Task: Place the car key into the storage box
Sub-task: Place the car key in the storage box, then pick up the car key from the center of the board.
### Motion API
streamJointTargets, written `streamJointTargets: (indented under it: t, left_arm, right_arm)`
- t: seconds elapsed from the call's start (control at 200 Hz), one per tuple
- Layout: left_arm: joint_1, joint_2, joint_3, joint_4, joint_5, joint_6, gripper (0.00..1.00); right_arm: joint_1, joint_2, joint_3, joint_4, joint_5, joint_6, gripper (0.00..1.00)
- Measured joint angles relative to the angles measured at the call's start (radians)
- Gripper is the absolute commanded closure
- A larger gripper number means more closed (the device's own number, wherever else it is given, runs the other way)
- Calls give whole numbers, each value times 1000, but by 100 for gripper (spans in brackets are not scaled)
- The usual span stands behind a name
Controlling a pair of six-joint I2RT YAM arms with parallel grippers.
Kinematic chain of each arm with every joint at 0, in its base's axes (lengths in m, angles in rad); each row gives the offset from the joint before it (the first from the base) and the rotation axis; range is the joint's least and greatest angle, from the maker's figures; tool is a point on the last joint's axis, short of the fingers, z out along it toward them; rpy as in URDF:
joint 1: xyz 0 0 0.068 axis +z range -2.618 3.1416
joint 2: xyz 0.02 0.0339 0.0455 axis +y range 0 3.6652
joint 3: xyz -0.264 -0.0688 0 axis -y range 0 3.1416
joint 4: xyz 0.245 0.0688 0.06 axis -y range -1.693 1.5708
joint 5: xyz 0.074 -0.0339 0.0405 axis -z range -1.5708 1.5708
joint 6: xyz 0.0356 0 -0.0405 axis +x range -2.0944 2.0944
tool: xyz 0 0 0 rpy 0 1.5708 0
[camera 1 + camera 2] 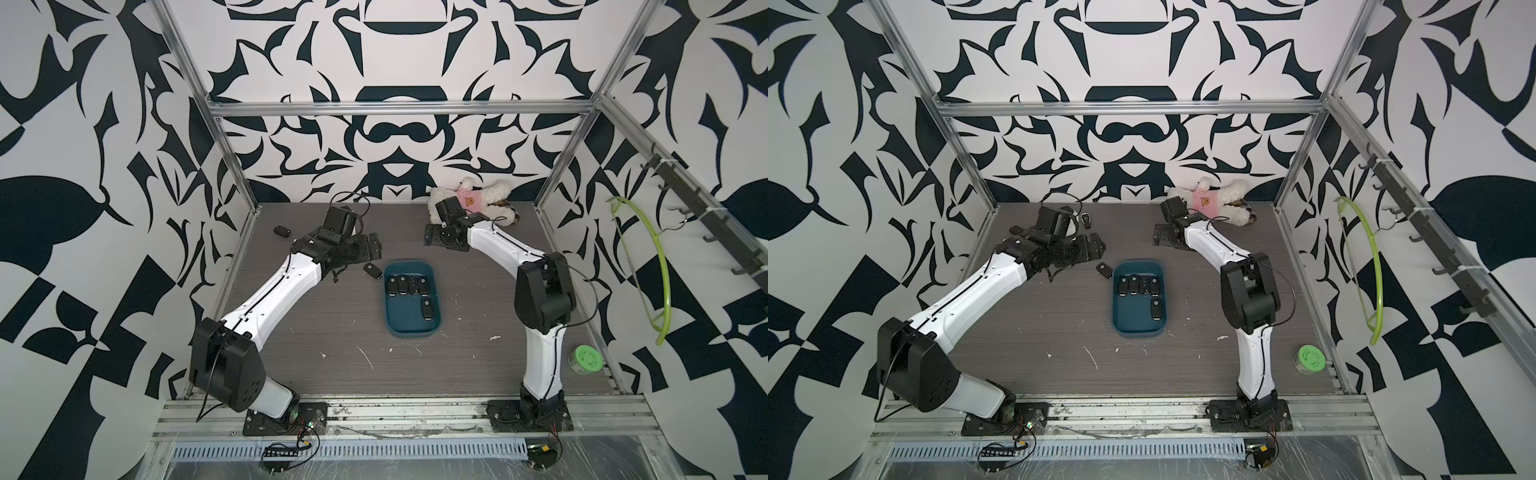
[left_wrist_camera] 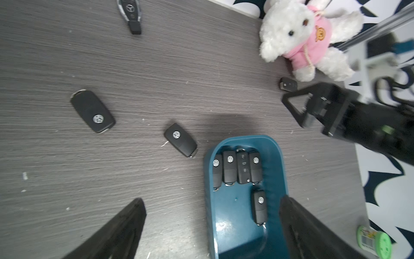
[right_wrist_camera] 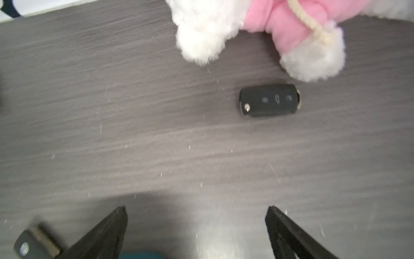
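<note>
Grey table [image 1: 332, 332], shallow dark-teal storage box [image 1: 405, 318].

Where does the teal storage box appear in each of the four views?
Both top views: storage box just below the picture's centre.
Left wrist: storage box large and near, holding five car keys.
Right wrist: only a teal sliver at the frame edge.
Shared landmark: white plush bear in pink shirt.

Glossy plastic storage box [image 2: 234, 210], matt wood-grain table [image 2: 156, 67]
</note>
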State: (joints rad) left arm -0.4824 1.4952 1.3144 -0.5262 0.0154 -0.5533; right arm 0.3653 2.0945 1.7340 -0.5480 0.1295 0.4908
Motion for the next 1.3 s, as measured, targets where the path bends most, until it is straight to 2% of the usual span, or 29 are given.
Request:
streamJointTargets:
  t: [0.32, 0.81, 1.095, 1.3]
  left_arm:
    - [0, 5, 0, 80, 104, -46, 1]
    - [0, 53, 33, 77, 105, -71, 1]
    - [0, 53, 34, 72, 105, -74, 1]
    - [0, 53, 34, 71, 107, -74, 1]
  right_arm:
    - [-99, 230, 226, 22, -93, -50, 1]
    - [-153, 405, 453, 21, -134, -107, 1]
    - [-166, 430, 457, 11, -153, -125, 1]
    - [-167, 290, 231, 36, -177, -117, 1]
